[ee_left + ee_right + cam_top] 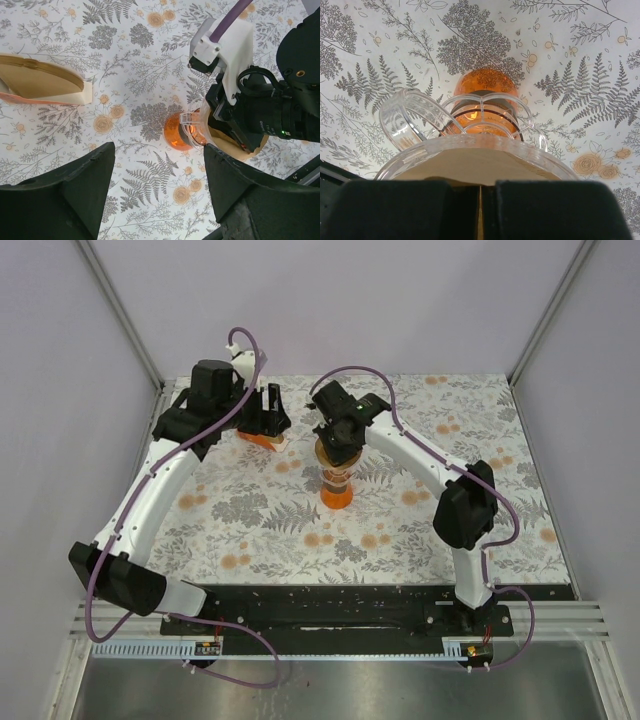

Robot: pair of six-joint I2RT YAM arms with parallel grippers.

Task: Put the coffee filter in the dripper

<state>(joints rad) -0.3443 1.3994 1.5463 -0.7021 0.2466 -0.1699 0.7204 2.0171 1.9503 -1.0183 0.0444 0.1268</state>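
The dripper [337, 487] stands mid-table, a clear cone on an orange base. My right gripper [336, 443] is right above it, shut on the coffee filter [475, 165]. In the right wrist view the tan paper sits inside the clear rim of the dripper [470, 142], its edge pinched between the fingers of the right gripper [479, 210]. The left wrist view shows the dripper [181, 132] and a tan edge of the filter [235, 148] under the right gripper. My left gripper [159, 155] is open and empty, hovering over the cloth at the back left [268, 412].
The orange wedge-shaped holder [40, 82] with its stack of tan papers lies at the back left, below my left gripper [262, 438]. A floral tablecloth [400, 530] covers the table. White walls stand close on the sides and back.
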